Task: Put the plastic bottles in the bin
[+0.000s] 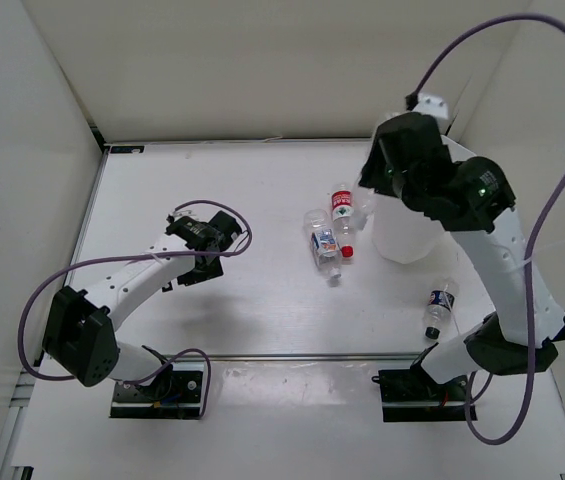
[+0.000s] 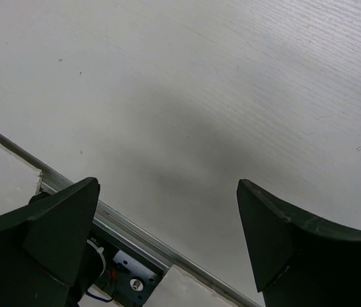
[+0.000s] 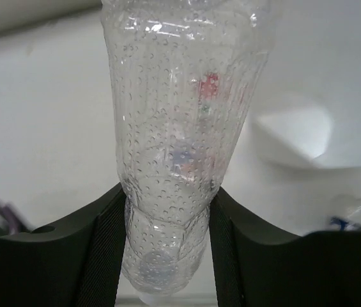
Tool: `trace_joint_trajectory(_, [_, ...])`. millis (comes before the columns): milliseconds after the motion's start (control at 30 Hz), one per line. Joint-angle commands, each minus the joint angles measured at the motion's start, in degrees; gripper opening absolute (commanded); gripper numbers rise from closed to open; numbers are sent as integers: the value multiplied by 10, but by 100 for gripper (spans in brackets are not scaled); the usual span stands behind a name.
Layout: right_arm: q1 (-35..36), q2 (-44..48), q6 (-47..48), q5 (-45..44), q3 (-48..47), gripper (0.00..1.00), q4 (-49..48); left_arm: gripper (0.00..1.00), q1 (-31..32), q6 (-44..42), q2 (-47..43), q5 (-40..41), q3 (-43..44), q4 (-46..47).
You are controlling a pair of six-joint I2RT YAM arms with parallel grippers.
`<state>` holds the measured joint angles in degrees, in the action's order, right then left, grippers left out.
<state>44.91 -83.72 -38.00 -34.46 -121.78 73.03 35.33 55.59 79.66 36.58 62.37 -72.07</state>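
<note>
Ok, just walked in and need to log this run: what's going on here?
The right end effector is shut on a clear unlabelled bottle, up by the white bin. The left end effector hangs open over bare table, holding nothing. Three more lie on the table: a red-capped bottle, a blue-labelled bottle and a dark-capped bottle.

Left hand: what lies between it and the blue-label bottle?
Top view: only bare table and the arm's own purple cable between left hand and blue-label bottle.
</note>
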Motion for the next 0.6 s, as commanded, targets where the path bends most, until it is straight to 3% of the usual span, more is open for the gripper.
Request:
trace_joint_trajectory(0, [-57,-18,90,-143,-7,5,-28,100,-2,7,6,17,21,-6])
trace_joint_trajectory(167, [-157,29,248,-195,83,3,-255,100,-2,2,6,23,28,-6])
trace_joint_trajectory(367, [-242,11,274,-165,80,3,-293,100,-2,2,6,23,22,-6])
trace_joint_trajectory(433, [-251,11,274,-165,95,9,-293,100,-2,2,6,23,22,-6])
trace_joint_trajectory(500, [-258,11,274,-165,124,19,-293,100,-2,2,6,23,22,-6])
trace_joint_trajectory(533, [-266,16,266,-165,134,47,-293,100,-2,2,6,23,22,-6])
trace_joint_trajectory(567, [-271,16,258,-156,141,69,-293,100,-2,2,11,23,22,-6])
